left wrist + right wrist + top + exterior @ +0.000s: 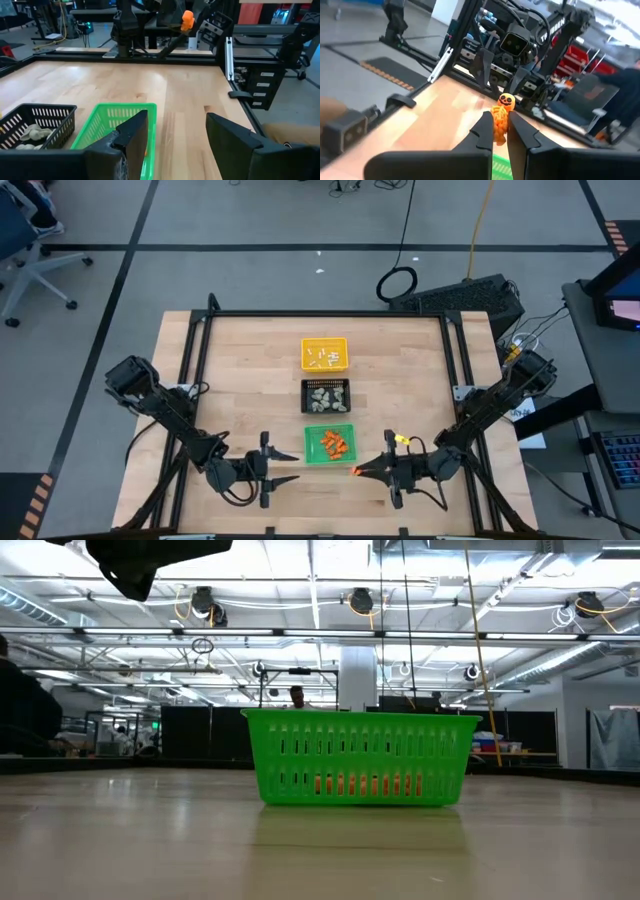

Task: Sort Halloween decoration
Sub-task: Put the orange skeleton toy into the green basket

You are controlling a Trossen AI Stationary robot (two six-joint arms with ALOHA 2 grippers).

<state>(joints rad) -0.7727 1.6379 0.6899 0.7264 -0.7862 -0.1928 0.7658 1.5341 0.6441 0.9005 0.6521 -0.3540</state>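
A: So, three trays in a row down the middle of the surface point(250, 360): yellow tray point(324, 353) farthest, black tray point(326, 396) in the middle, green tray point(329, 444) nearest the arms.

B: Contents?

A: Thin white sticks point(326, 358) in the yellow one, roughly half a dozen, too small to count exactly. Beige-grey lumps point(327, 393) in the black one, maybe eight, heaped together. Orange bits point(334, 443) in the green one, about eight, bunched toward its right half.

B: Any piece outside the trays?

A: One. Orange figure point(501, 116) with a round face on top, pinched upright in the right gripper point(357, 471), just beside the green tray's near right corner and held above the surface. Shows small and orange at the fingertips from above, and again far off in the left wrist view point(187, 20).

B: Left gripper?

A: Left gripper point(292, 467) half open, nothing between its two fingers point(136, 135), hovering just left of the green tray, pointing toward the other arm.

B: From table height?

A: Only one tray visible, the green one, with orange showing through the slots along its bottom. Two arms in all, one on each side of the near edge.
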